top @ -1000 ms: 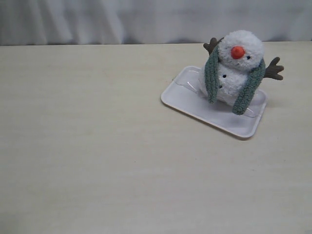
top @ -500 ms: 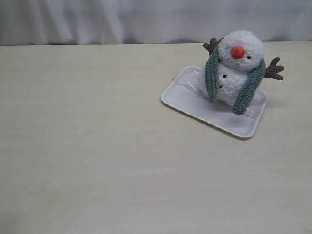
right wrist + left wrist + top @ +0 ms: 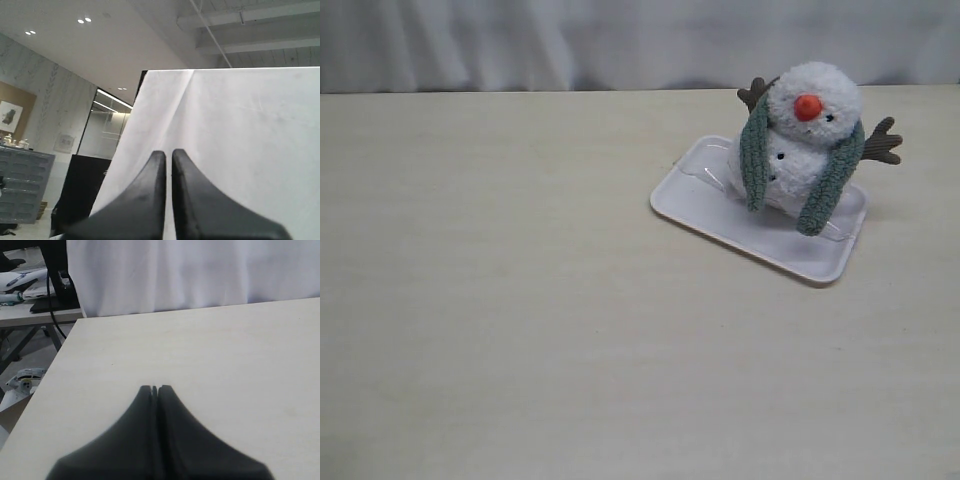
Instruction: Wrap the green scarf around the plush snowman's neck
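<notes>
Left claw (image 3: 154, 388) is clenched, its two dark fingers pressed together with nothing between them. I see it low over the bare table (image 3: 225, 355), near the table's left edge and aimed at the white curtain (image 3: 190, 270) on the far side. Past that edge stands another desk (image 3: 25, 315) with a black cable hanging off it.

Right claw (image 3: 168, 152) is clenched too, with only a thin slit between the fingers and nothing in them. It is tilted upward: all I get from its camera is the curtain (image 3: 240, 140), the ceiling (image 3: 125, 35) and a room off to one side.

From the exterior camera, the snowman (image 3: 803, 150) sits at the far right of the table (image 3: 520, 300), on the far part of a white tray (image 3: 710, 210) that lies at an angle to the table's edges. It leans back a little, its orange nose turned towards the near side and its brown twig arms sticking out to left and right.

The scarf (image 3: 754, 155) lies over the snowman's neck from behind. Its two ends hang down the front, apart from each other, one on each side of the black buttons. The left end stops near the bottom of the body; the right end runs lower, and its tip seems to touch the tray.
</notes>
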